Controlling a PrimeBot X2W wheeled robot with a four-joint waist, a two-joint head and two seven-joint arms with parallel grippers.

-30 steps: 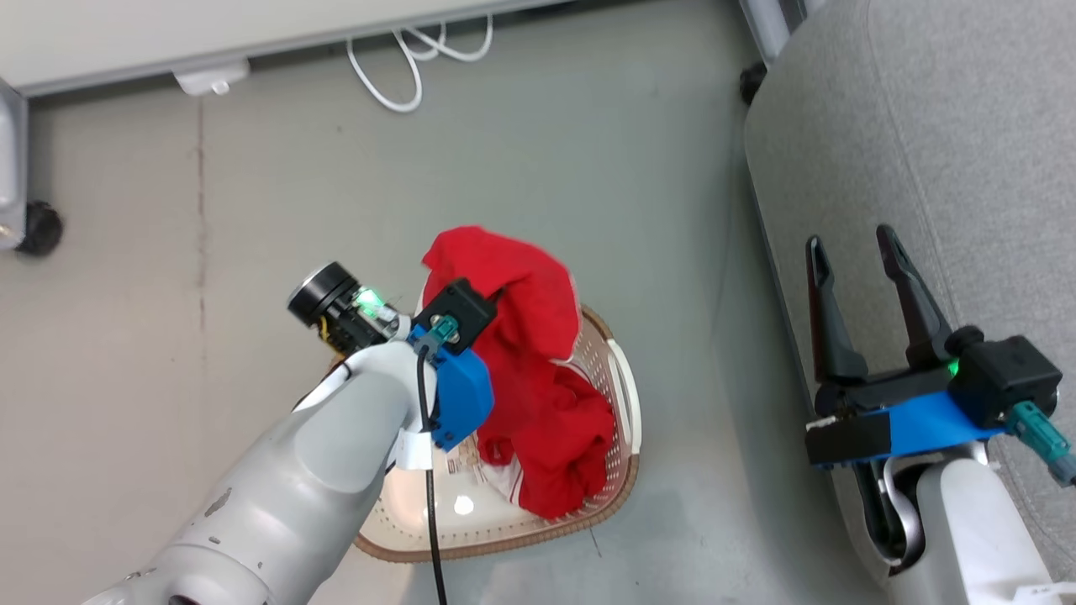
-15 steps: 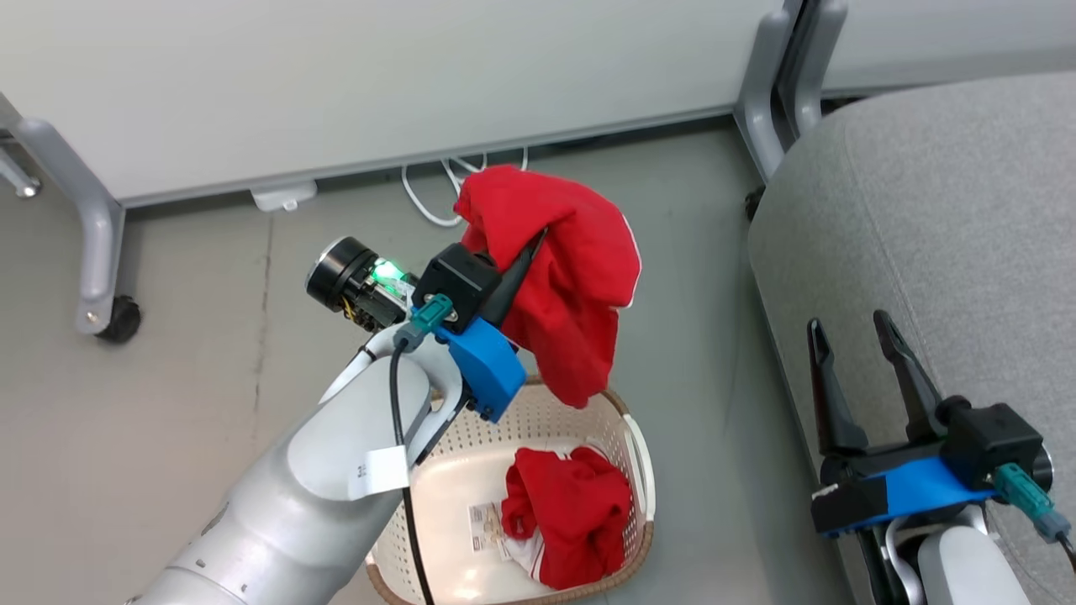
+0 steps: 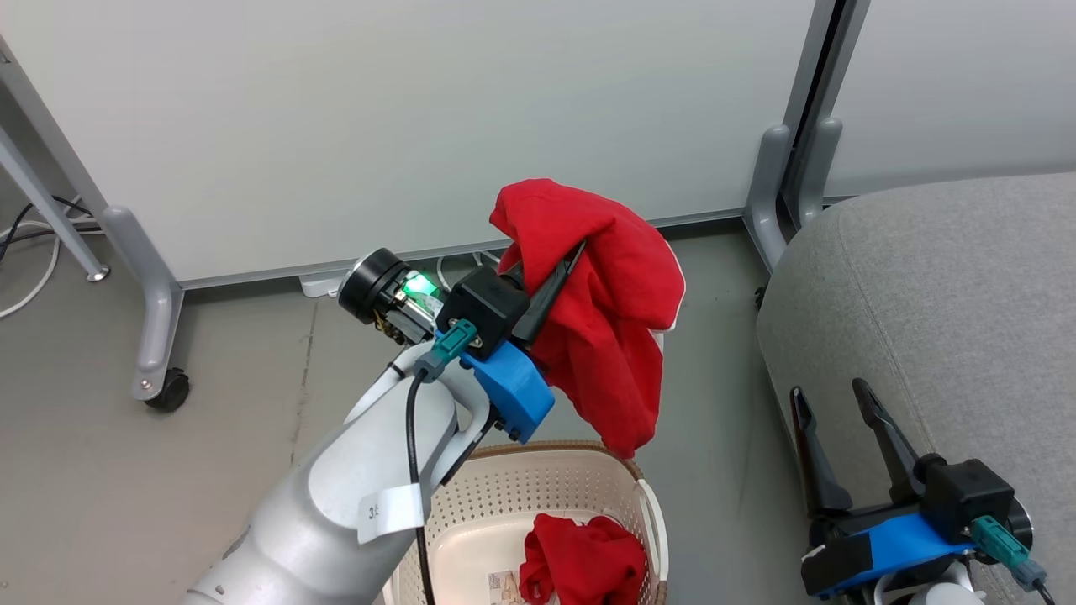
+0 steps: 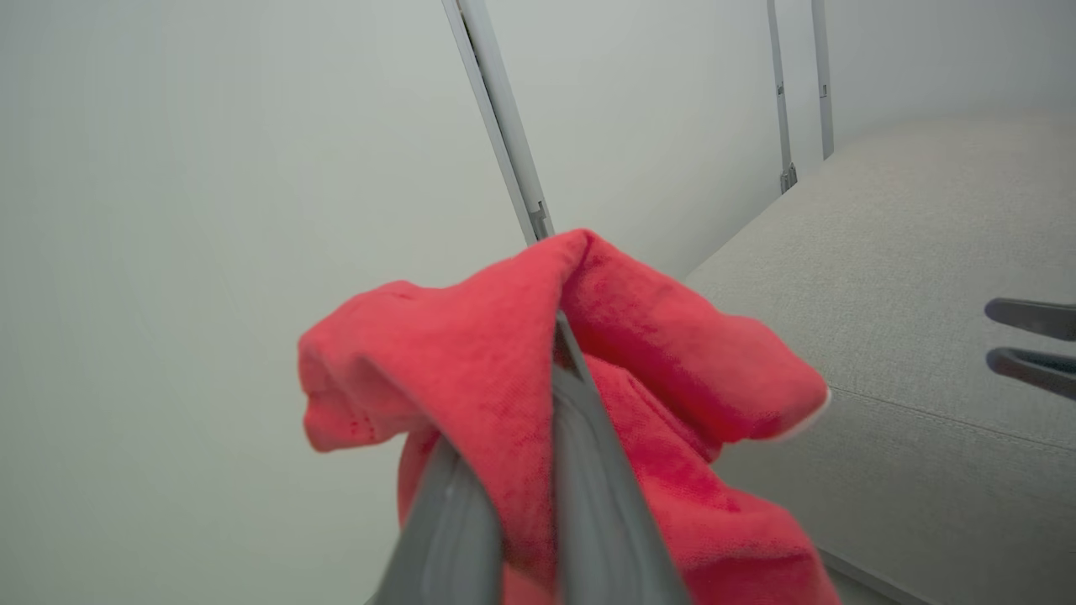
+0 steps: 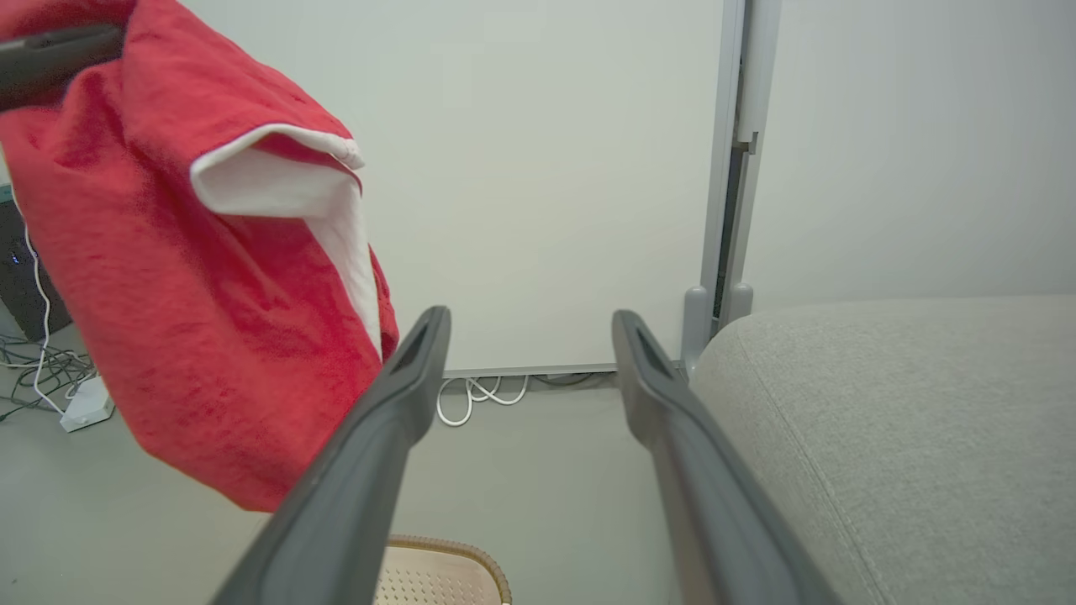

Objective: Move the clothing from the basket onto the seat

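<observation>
Nearest, at the bottom of the head view: basket (image 3: 538, 496) on the floor (image 3: 252, 437), with the second garment (image 3: 584, 559), red, crumpled inside against its right-hand wall and part of a label (image 3: 504, 586) showing beside it. Lower right: right fingers (image 3: 883, 433) spread wide with nothing between them, just beside the front edge of the seat (image 3: 950, 286). Further out: left fingers (image 3: 565, 265) pinched narrow on the lifted garment (image 3: 614, 336), also red, held well above the basket rim. The cloth drapes over and down from the fingers, white trim at one edge, and its lowest fold hangs clear of the rim. The left wrist view shows the cloth bunched over both fingers, with the seat beyond. No clothing lies on the seat where it shows. Behind: pale wall panel (image 3: 420, 126) and a grey leg on a caster (image 3: 172, 391). My judgement: one garment is out but not delivered, roughly a quarter done. Left to do: carry it across to the seat, let go, then fetch the second.
</observation>
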